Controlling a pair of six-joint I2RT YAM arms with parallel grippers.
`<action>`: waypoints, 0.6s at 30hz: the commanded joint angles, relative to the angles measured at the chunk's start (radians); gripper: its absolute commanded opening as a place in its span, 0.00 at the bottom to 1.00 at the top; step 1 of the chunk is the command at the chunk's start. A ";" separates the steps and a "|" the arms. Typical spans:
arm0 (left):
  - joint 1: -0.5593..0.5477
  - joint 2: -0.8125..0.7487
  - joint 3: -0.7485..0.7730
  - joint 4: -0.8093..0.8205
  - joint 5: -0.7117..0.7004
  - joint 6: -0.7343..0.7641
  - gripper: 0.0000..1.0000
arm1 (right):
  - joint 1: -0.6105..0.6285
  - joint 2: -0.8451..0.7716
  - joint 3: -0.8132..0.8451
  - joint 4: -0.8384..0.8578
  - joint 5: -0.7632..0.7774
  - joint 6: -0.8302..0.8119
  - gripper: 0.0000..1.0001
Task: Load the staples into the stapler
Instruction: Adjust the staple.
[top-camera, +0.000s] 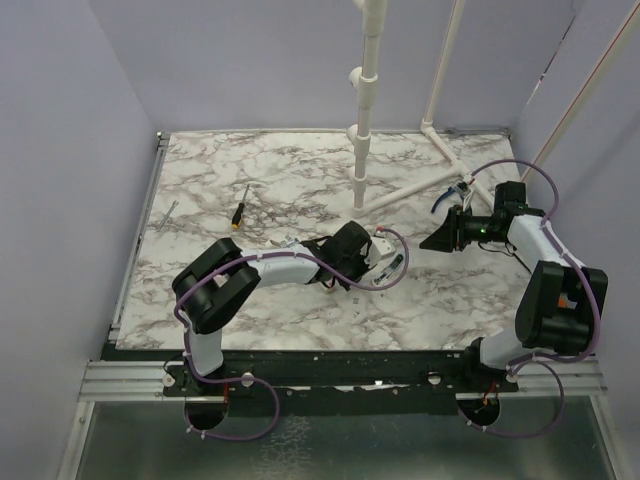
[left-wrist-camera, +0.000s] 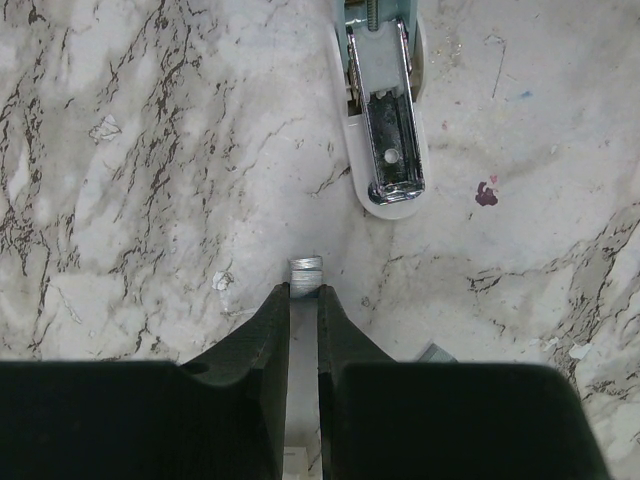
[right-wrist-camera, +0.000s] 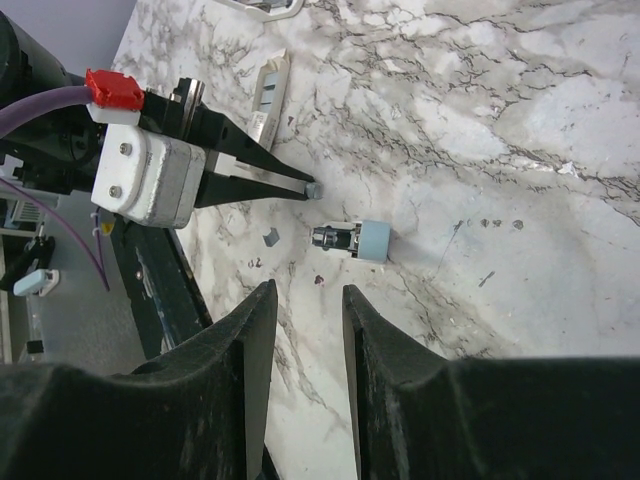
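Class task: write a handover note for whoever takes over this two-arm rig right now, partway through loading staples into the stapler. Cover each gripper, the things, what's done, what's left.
Left gripper: shut on the staples, pinched at its tips.
Right gripper: open, empty, above the table.
Stapler: lying on the table ahead of the left gripper, metal channel facing up, apart from the staples.
Done: staples picked up.
Left: carry the staples to the channel, slide them in, close the stapler.
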 joint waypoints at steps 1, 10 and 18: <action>0.004 0.020 0.002 -0.018 -0.019 0.012 0.00 | -0.009 0.021 0.002 -0.020 -0.004 -0.027 0.36; 0.004 0.030 0.012 -0.020 -0.016 0.008 0.00 | -0.010 0.033 0.007 -0.026 -0.009 -0.034 0.36; 0.007 0.042 0.027 -0.023 0.024 -0.018 0.00 | -0.009 0.036 0.008 -0.032 -0.014 -0.040 0.36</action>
